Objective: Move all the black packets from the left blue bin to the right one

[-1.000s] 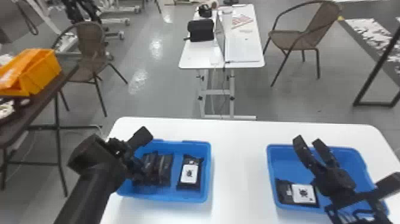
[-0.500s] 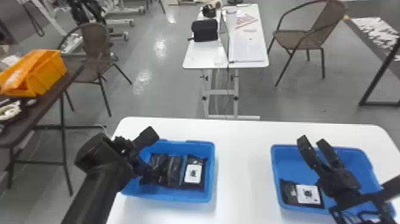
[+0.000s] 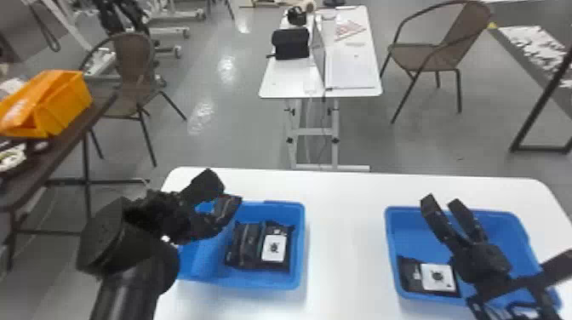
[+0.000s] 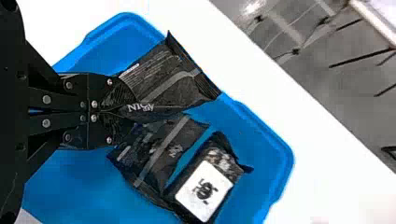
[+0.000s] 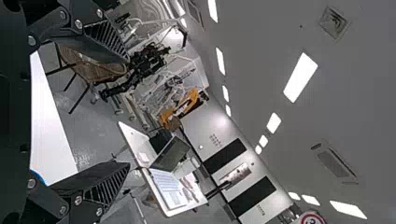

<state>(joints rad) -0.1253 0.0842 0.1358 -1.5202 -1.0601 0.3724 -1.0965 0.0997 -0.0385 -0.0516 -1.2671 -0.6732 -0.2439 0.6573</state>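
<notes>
black packet (image 4: 173, 84) pinched by the nearly closed left gripper (image 3: 211, 223)

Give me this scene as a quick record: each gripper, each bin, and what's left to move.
Left gripper: shut on a black packet
Left bin: dark packet beside white-labelled packet
Right gripper: open, empty, over right bin in head view
Right bin: one white-labelled packet
Left to move: held packet, plus two in left bin

L bin (image 3: 300, 238) pt. hidden by L arm (image 3: 127, 291); R bin (image 3: 391, 244) by R gripper (image 3: 442, 201).
</notes>
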